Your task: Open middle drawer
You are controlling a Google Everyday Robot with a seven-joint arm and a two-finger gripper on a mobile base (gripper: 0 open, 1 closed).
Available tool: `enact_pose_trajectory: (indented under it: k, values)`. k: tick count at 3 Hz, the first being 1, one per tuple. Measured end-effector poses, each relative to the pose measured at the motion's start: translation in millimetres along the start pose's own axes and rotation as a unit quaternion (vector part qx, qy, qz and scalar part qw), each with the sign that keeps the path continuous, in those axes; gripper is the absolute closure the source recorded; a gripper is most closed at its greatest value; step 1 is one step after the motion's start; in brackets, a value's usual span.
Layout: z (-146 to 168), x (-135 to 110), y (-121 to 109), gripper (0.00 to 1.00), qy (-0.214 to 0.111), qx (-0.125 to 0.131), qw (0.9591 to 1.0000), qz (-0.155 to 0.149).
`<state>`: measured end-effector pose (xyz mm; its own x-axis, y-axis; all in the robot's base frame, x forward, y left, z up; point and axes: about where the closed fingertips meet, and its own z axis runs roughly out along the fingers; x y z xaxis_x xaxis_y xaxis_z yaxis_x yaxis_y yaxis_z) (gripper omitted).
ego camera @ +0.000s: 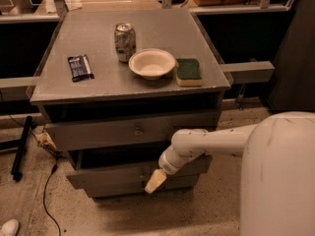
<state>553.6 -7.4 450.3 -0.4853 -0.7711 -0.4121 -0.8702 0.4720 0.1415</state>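
Note:
The grey cabinet has three drawer fronts. The middle drawer (106,175) is the long, low front under the tall top drawer (98,132), with a dark gap above it. My gripper (155,181), cream-coloured at the end of the white arm (211,140), hangs right in front of the middle drawer's centre, just right of its knob. I cannot tell whether it touches the drawer. The narrowest bottom drawer (120,191) lies just below.
On the cabinet top (88,87) stand a soda can (124,42), a cream bowl (151,63), a green sponge (188,71) and a dark snack bar (79,67). Cables (47,146) lie on the floor at left. My white base (278,181) fills the lower right.

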Motion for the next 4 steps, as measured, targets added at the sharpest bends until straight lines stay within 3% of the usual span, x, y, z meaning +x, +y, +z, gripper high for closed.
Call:
enact_pose_trajectory:
  k: [1, 2, 4]
  values:
    - [8, -7, -7, 0.0, 0.007, 0.003, 0.9999, -0.007]
    - [21, 8, 11, 0.0, 0.022, -0.024, 0.9995, 0.001]
    - [15, 4, 10, 0.0, 0.017, -0.025, 0.9995, 0.01]
